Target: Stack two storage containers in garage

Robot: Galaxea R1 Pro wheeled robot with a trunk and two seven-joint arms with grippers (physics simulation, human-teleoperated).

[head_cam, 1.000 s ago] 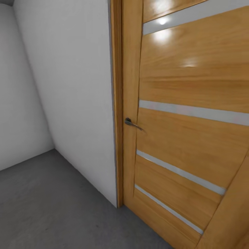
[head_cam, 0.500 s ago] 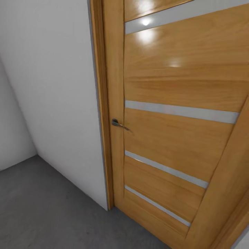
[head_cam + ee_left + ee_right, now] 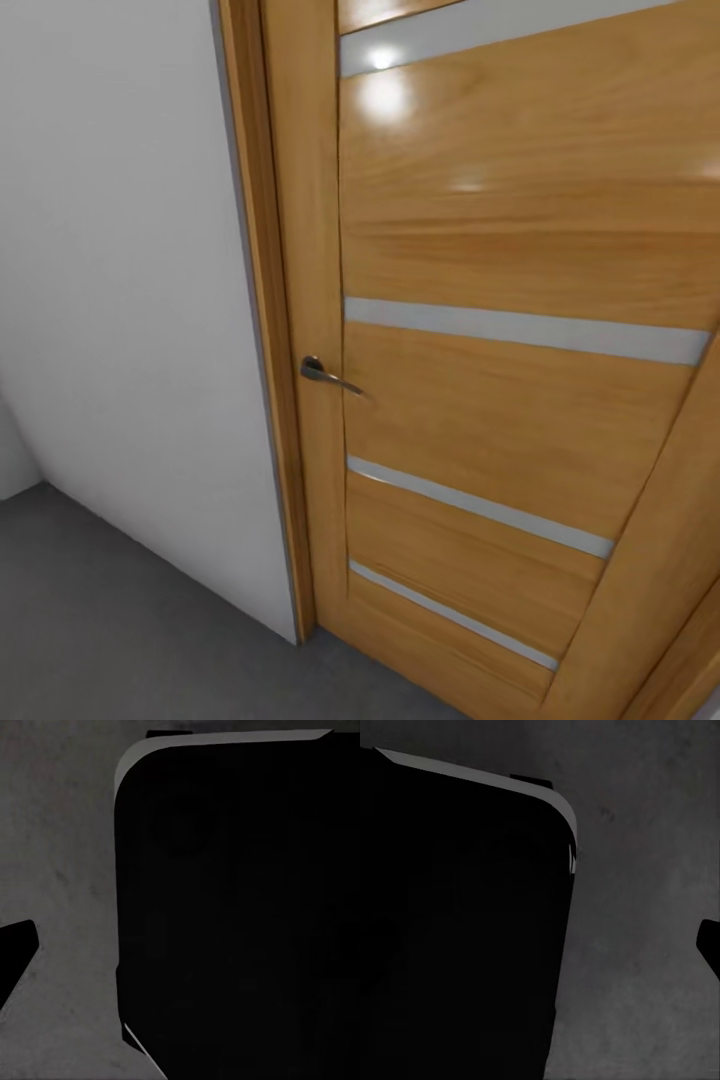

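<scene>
The state of either gripper's jaws cannot be told. A wooden panel door with a metal lever handle, beside a grey-white wall, is seen from the head; dark concrete floor and black robot bodywork are seen from the wrists.

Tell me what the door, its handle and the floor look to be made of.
Door: glossy varnished wood, going by the honey grain and bright light reflections, with pale grey inlaid strips, perhaps frosted glass or metal. Handle: dark brushed metal lever, judging by its dull sheen. Floor: matte grey concrete, from its mottled, rough look. Being a render, these are looks only.
</scene>
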